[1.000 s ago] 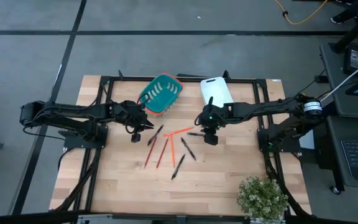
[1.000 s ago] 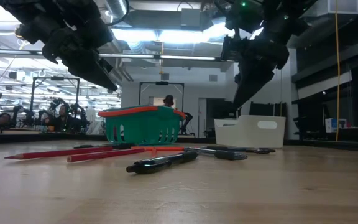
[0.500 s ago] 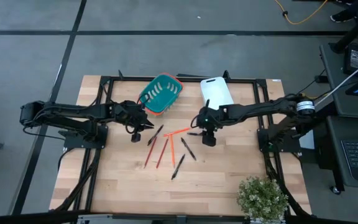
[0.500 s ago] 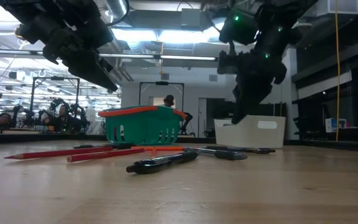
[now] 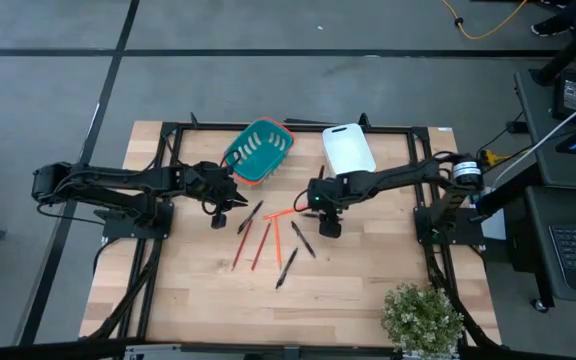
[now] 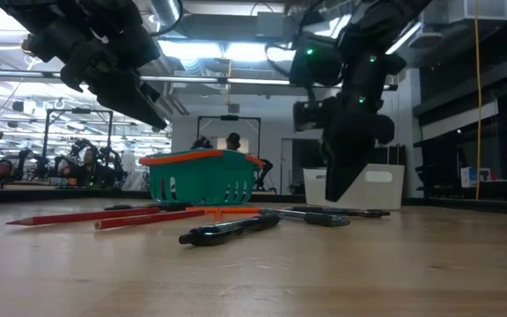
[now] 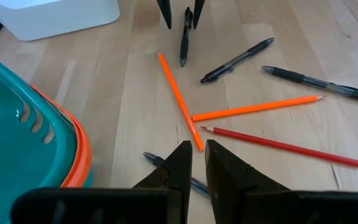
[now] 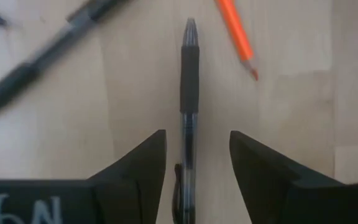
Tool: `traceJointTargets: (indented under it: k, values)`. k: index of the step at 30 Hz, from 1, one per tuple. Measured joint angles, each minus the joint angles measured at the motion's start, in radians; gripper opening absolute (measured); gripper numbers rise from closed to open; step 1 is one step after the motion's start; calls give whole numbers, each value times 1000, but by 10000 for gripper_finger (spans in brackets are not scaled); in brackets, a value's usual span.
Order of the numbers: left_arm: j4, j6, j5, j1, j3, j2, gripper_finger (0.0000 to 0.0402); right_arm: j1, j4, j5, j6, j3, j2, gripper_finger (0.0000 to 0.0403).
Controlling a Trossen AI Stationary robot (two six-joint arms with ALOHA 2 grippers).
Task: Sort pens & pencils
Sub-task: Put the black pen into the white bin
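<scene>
We observed the right gripper (image 8: 191, 162) with its fingers spread apart, straddling one black pen (image 8: 189, 93) that lay flat on the wooden table (image 5: 368, 290), not clamped. An orange pencil (image 8: 237, 37) lay just beside that pen. The left gripper (image 7: 194, 163) hung with its fingers nearly together, holding nothing, near the teal basket (image 5: 258, 150). The remaining pens (image 5: 302, 240) and pencils (image 5: 260, 247) lay scattered between both arms, left of the white bin (image 5: 348, 147).

Between my right gripper's (image 8: 192, 177) matt dark fingers (image 8: 138, 168) I see a glossy black plastic pen (image 8: 189, 74) on the smooth, pale wood table (image 8: 55, 124); just beyond them, a matt orange pencil (image 8: 236, 34).
</scene>
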Motion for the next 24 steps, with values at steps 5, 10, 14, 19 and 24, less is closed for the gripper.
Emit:
traceJointTargets:
  k: [5, 10, 14, 19, 24]
  values:
    - [0, 1, 0, 0, 0, 0, 41, 0, -63, 0, 4, 51, 54, 179]
    - [0, 1, 0, 0, 0, 0, 41, 0, -66, 0, 6, 72, 74, 179]
    - [0, 2, 0, 0, 0, 0, 41, 0, -63, 0, 29, 72, 76, 179]
    - [0, 2, 0, 0, 0, 0, 41, 8, -60, 0, 33, 72, 77, 179]
    - [0, 2, 0, 0, 0, 0, 41, 26, -58, 3, 39, 73, 101, 175]
